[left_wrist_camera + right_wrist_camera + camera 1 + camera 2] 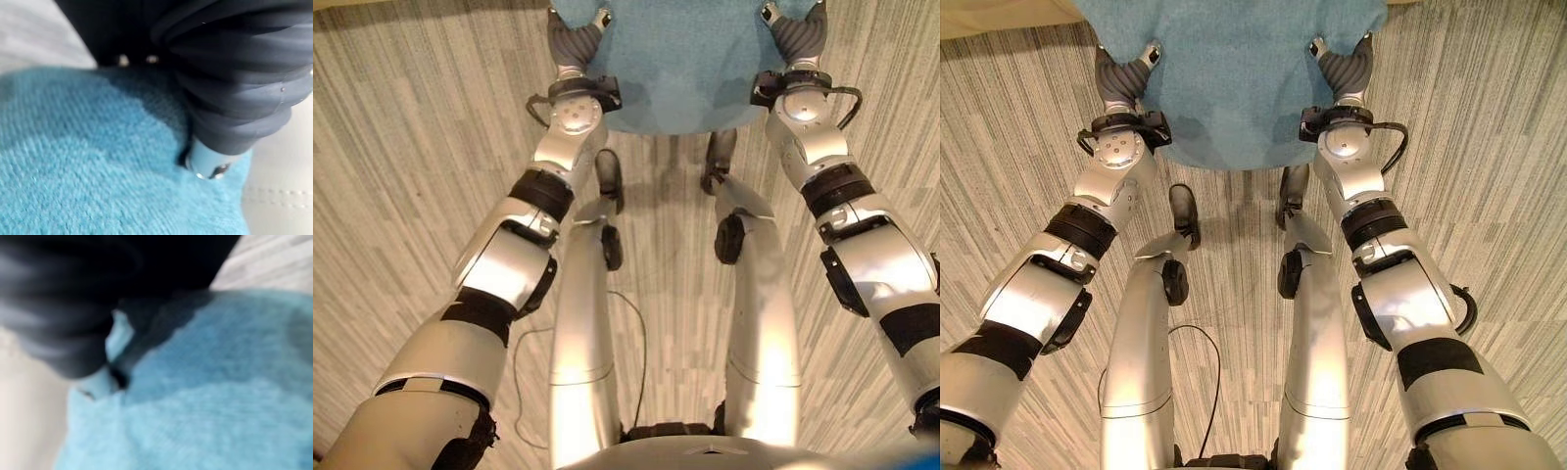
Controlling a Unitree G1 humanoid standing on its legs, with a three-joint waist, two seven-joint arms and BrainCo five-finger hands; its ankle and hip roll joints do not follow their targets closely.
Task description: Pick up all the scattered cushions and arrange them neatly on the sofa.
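A teal cushion (680, 69) hangs above the floor in front of me, held by its left and right sides. My left hand (574, 41) grips the left side, and in the left wrist view its thumb (208, 161) presses into the fabric (98, 171). My right hand (798, 37) grips the right side the same way, with its thumb on top of the cushion (220, 396). The fingers of both hands lie under the cushion, out of sight.
Grey striped carpet (411, 196) covers the floor on all sides. A pale beige edge (999, 18), possibly the sofa, runs along the far left. A light stitched surface (279, 196) shows just past the cushion.
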